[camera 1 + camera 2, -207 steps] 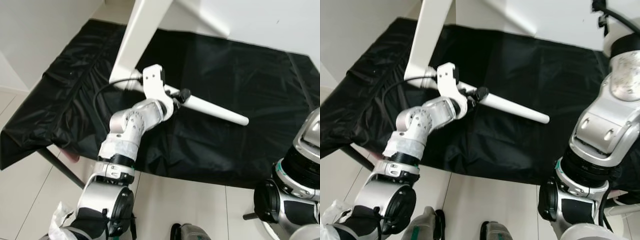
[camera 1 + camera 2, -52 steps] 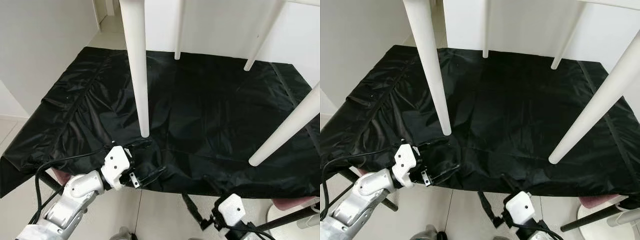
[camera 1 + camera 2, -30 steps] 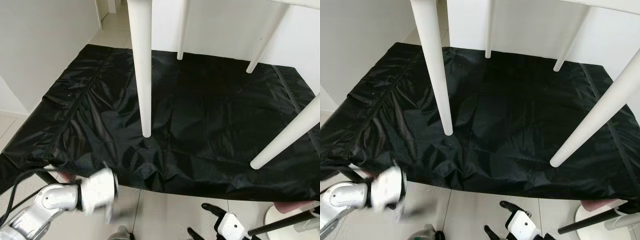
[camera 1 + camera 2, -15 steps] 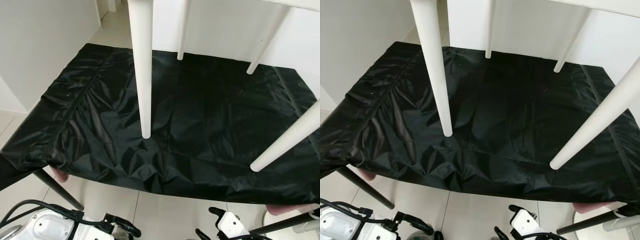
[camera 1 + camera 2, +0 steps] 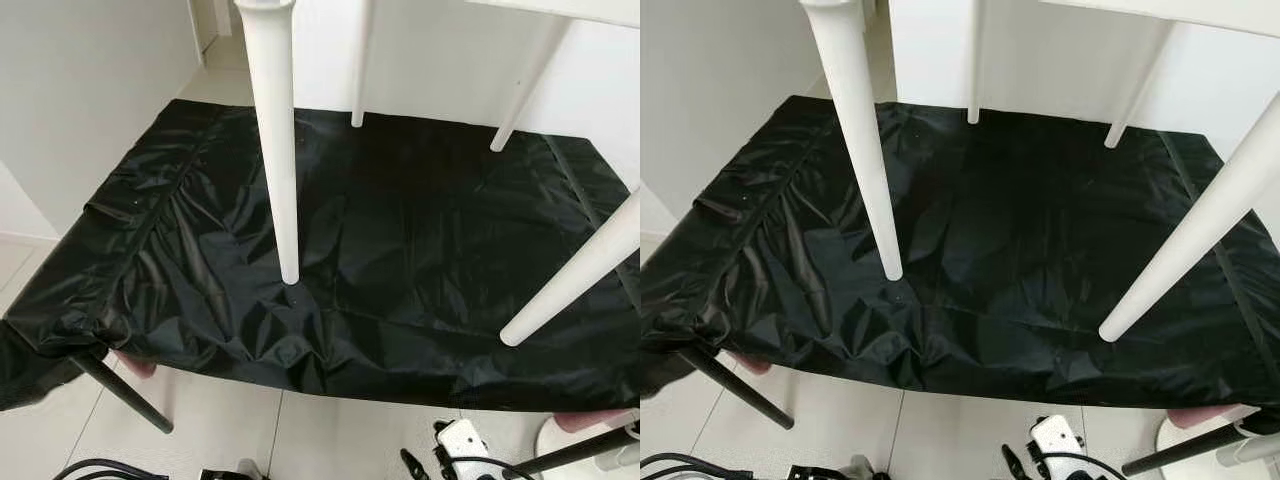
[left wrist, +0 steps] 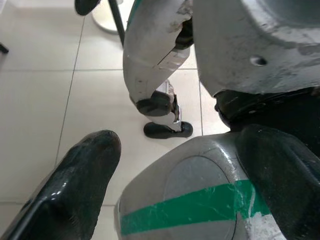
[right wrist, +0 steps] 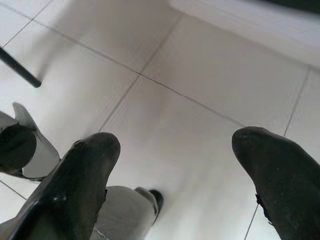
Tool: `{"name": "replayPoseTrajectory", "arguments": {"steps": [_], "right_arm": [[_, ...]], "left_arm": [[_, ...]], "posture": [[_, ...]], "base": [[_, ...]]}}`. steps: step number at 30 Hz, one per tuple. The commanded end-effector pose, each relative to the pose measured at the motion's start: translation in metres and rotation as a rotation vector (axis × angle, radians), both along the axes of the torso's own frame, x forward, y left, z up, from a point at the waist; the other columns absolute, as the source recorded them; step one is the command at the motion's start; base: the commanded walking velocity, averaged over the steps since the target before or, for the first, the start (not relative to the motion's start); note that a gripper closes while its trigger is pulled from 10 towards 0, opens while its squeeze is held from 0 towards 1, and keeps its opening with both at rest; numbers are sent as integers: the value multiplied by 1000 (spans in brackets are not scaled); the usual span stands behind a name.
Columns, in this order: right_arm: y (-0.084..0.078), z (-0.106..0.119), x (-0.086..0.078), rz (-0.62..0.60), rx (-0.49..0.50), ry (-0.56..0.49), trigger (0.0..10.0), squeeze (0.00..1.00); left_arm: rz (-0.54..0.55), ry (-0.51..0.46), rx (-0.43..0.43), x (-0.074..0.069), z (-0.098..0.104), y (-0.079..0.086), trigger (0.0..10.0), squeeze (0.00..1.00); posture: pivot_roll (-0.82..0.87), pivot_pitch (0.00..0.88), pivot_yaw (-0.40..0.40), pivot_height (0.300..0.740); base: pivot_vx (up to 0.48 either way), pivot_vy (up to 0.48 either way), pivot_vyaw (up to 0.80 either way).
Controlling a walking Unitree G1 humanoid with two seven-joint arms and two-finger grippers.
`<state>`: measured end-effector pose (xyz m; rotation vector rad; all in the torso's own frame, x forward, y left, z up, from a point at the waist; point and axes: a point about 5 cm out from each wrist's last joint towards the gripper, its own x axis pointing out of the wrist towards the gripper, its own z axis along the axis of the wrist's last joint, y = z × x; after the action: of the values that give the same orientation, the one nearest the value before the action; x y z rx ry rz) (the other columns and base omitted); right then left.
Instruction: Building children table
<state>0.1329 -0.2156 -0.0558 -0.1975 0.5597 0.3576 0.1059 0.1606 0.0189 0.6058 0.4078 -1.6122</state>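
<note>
Head views, table: white, smooth, round tapered legs of the children's table (image 5: 274, 140) standing on the cover; near left leg ending in a blunt rounded tip; second near leg (image 5: 1190, 235) slanting in from the right; two thinner far legs (image 5: 360, 62) at the back edge; white tabletop edge (image 5: 1160, 12) along the upper frame
Head views, cover: glossy black crinkled plastic sheet (image 5: 420, 250) draped over a low surface, creased and puckered toward the near left corner; thin black metal support leg (image 5: 120, 392) angled beneath it
Head views, floor: pale glazed square tiles (image 5: 960, 430) with thin grout lines; no readable writing
Head views, right arm: white wrist housing with black cable at the bottom edge (image 5: 458, 445), well below the sheet
Left wrist view: left gripper (image 6: 185, 175) hanging low beside the robot's body; two matte black rounded fingers (image 6: 82, 175) spread wide, nothing between; grey scuffed metal limb with a green tape band (image 6: 200, 205) behind; black foot (image 6: 167, 129) on tile
Right wrist view: right gripper (image 7: 175, 170) pointed at the floor; black rubbery fingers (image 7: 82, 175) parted wide, holding nothing
</note>
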Motion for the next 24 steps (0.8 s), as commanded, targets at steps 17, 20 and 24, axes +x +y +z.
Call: {"name": "replayPoseTrajectory", "arguments": {"steps": [17,20,24], "right_arm": [[-9,-23,-14,-307,17,114,10000,0],[-10,-23,-14,-317,13,118,10000,0],[-9,-24,-12,-337,23,119,10000,0]], "left_arm": [[370,5,304,58,-41,65,10000,0],[380,7,310,59,-42,67,10000,0],[375,9,284,66,-40,67,10000,0]], "posture": [[34,22,-1,740],[35,23,-2,740],[36,25,0,740]], "base": [[0,0,0],[0,0,0],[0,0,0]]}}
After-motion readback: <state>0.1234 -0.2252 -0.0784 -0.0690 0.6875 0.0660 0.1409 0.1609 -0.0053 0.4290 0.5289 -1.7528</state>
